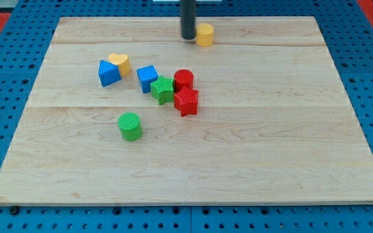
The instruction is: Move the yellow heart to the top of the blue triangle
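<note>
The yellow heart point(120, 62) lies at the upper left of the wooden board point(251, 149), touching the upper right side of the blue triangle point(108, 73). My tip point(188, 37) is near the view's top centre, far to the right of both, just left of a yellow block point(204, 34).
A blue cube point(147, 77), a green star-like block point(162, 89), a red cylinder point(183, 79) and a red star-like block point(186, 101) cluster at the centre. A green cylinder point(130, 126) stands below them to the left. Blue pegboard surrounds the board.
</note>
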Controlling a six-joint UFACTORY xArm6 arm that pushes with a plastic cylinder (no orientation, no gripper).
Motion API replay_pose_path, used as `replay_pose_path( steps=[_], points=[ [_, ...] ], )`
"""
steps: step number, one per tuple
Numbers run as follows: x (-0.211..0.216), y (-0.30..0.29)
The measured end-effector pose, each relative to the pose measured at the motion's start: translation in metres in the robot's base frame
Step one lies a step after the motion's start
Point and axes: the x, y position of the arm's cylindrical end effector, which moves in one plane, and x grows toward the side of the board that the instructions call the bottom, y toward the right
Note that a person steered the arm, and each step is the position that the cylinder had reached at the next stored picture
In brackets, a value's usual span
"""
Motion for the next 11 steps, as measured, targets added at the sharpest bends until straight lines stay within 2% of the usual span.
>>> replay_pose_path(
  steps=[2,4,5,7,8,9,11],
  points=[
    [-0.008,0.071],
    [0.060,-0.002],
    [0.080,-0.060],
    [0.158,-0.138],
    [0.159,-0.199],
    [0.155,-0.218],
    [0.116,-0.182]
  ],
)
